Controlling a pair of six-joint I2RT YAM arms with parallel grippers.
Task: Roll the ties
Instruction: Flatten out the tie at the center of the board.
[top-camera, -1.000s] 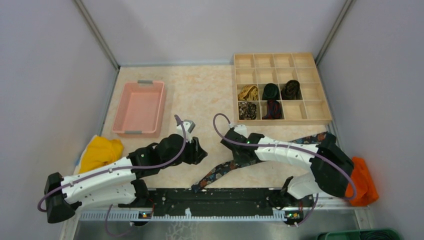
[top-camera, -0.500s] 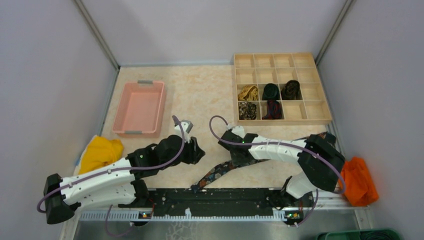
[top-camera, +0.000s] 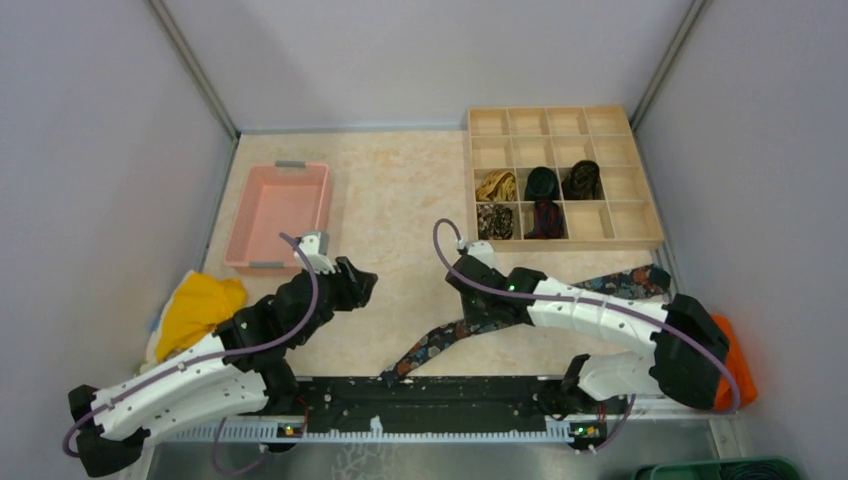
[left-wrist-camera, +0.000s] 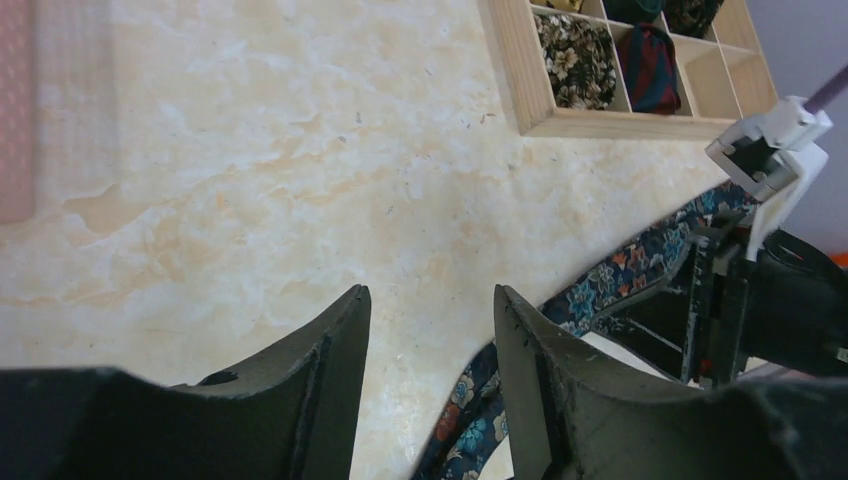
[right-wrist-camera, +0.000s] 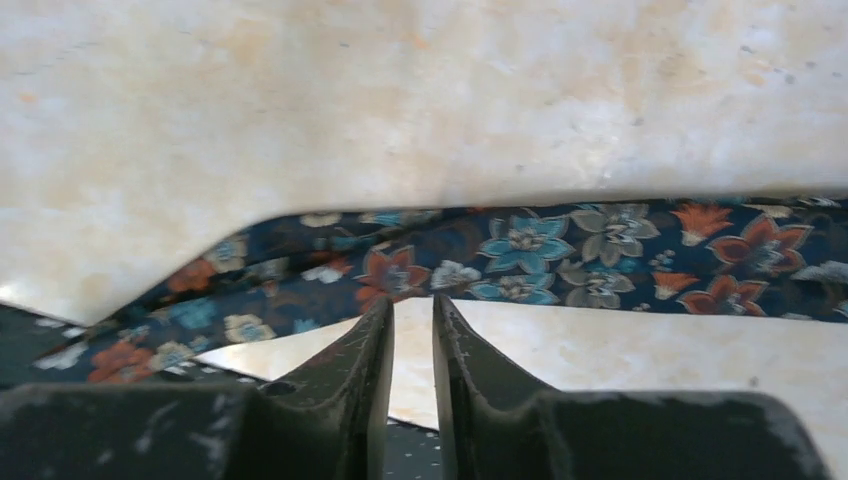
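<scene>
Left hand (left-wrist-camera: 430, 292) gapes empty — right hand (right-wrist-camera: 412, 300) barely parted, empty, at floral tie (right-wrist-camera: 560, 255) — wooden organizer (top-camera: 600, 243) beyond.

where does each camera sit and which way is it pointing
Top external: above and behind the bases, looking down on the table, wooden organizer and pink tray; left arm and right arm show.
Left wrist: on the left arm, facing across the table toward the organizer; the left fingers show, apart.
Right wrist: low, facing down at the floral tie; the right fingers show, slightly apart.
Shared: all three see the tie.
</scene>
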